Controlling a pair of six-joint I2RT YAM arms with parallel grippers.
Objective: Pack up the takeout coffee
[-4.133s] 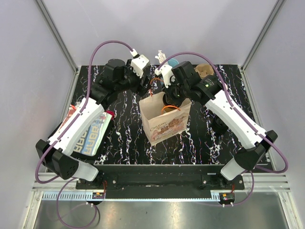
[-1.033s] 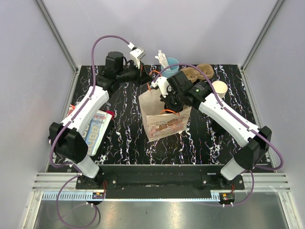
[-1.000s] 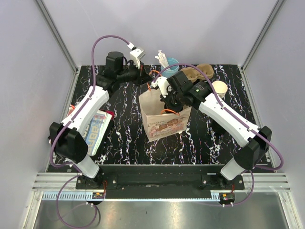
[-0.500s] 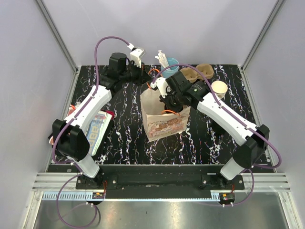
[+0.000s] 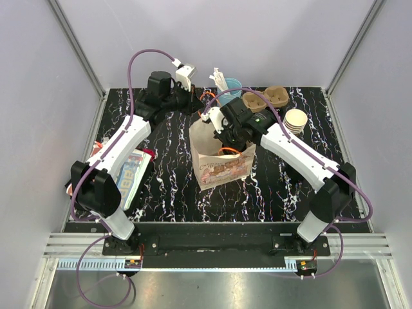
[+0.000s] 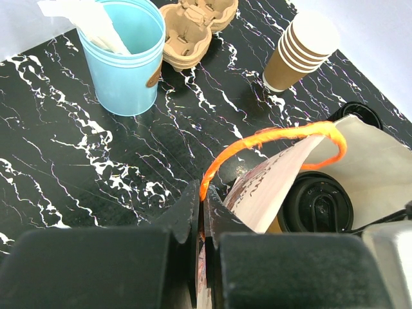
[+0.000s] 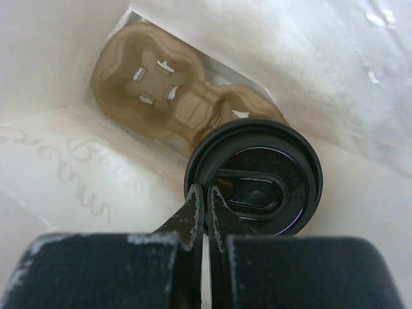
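Inside bag (image 7: 64, 161), coffee lid (image 7: 277, 161) overlaps carrier (image 7: 154, 96); orange handle (image 6: 270, 136) above.

black table (image 5: 168, 183), bag (image 5: 222, 170), cup stack (image 5: 296, 120), carrier (image 5: 264, 98)

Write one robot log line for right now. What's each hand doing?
left gripper: shut on orange handle | right gripper: shut and empty over takeout coffee lid | location: inside paper bag with cup carrier
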